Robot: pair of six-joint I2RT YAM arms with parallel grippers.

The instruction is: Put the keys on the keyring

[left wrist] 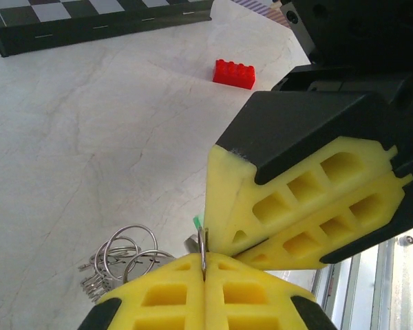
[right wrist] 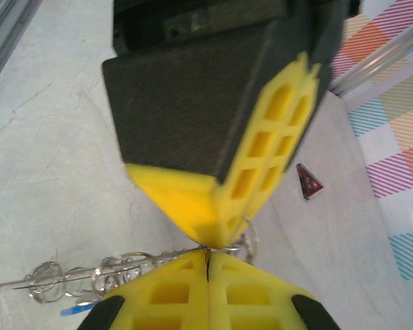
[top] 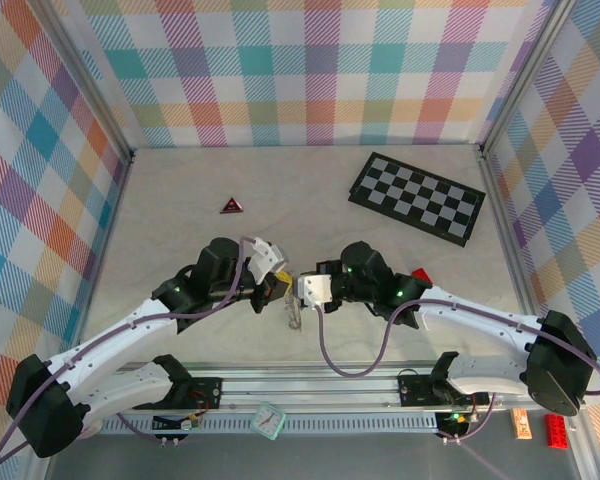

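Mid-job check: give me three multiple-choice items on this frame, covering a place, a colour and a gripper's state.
1. Where on the table is the chequered board? A far right; B near left; C between the arm bases.
2. The small brick is: A blue; B red; C green.
3. The left gripper is: A wide open; B shut on thin metal by the keys; C holding the brick.
Answers:
1. A, it lies near the far right corner.
2. B, plainly red in the left wrist view.
3. B, its pads meet on a metal sliver.

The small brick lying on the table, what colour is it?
The brick is red, clearest in the left wrist view.
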